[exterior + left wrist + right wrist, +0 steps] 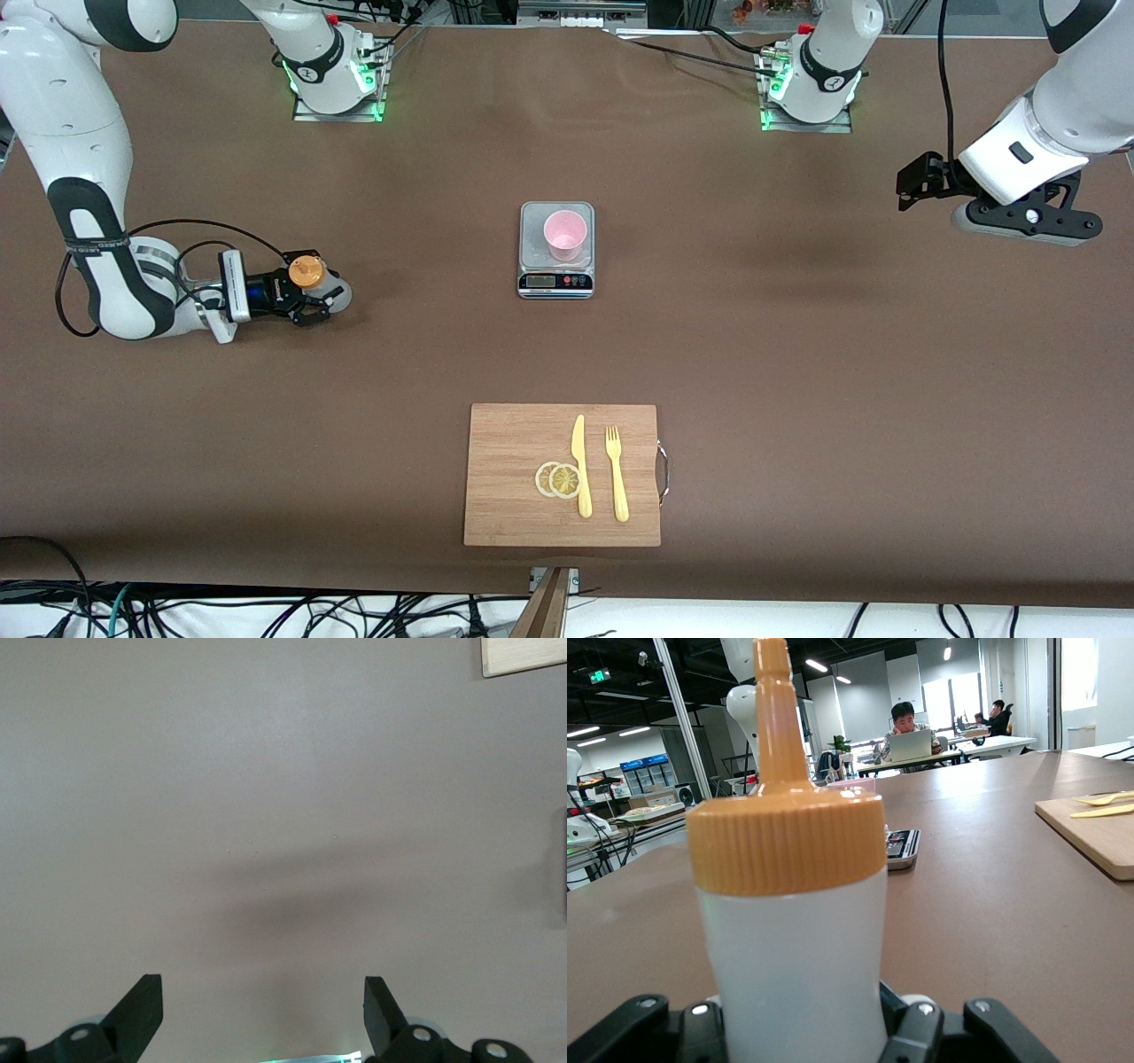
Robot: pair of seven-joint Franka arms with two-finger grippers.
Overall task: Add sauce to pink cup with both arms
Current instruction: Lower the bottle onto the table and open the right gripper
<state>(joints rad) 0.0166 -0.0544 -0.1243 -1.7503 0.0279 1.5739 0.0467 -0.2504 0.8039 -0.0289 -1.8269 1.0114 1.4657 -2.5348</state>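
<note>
The sauce bottle [307, 272], whitish with an orange nozzle cap, stands upright on the table toward the right arm's end. My right gripper [315, 299] is shut on its body, low by the table. In the right wrist view the bottle [793, 930] fills the middle between the fingers [917, 1032]. The pink cup [564, 234] stands upright on a small scale [555, 282] at the table's middle. My left gripper [911, 182] hangs open and empty over bare table at the left arm's end; its fingers [142, 1010] stand wide apart.
A wooden cutting board [514, 478] lies nearer to the front camera than the scale, with a yellow knife [580, 465], a yellow fork [617, 474] and two lemon slices [558, 479]. The board's corner shows in the left wrist view [523, 656]. The scale shows in the right wrist view [902, 847].
</note>
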